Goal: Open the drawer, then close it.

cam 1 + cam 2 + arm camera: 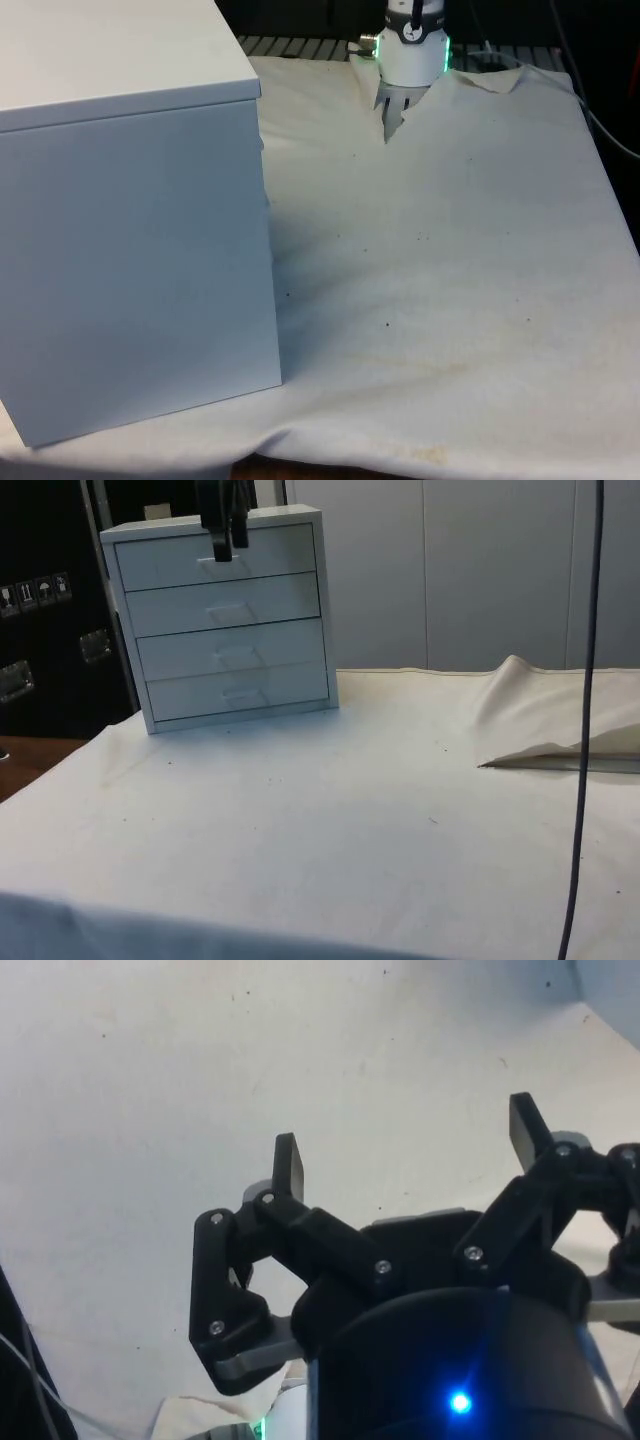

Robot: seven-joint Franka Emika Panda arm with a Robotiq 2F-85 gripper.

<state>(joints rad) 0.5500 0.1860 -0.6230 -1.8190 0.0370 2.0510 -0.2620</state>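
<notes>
Gripper [405, 1150] w/ fingers spread wide, empty, above white cloth [450, 280], apart from chest of drawers [225, 620], all four drawers flush incl. top drawer [215, 558].

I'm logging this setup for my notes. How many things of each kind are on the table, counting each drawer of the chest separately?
Chest of drawers: 1
Drawers in it, all shut: 4, top drawer to bottom drawer
White cloth: 1
Robot hand, open: 1
Total: 7
</notes>
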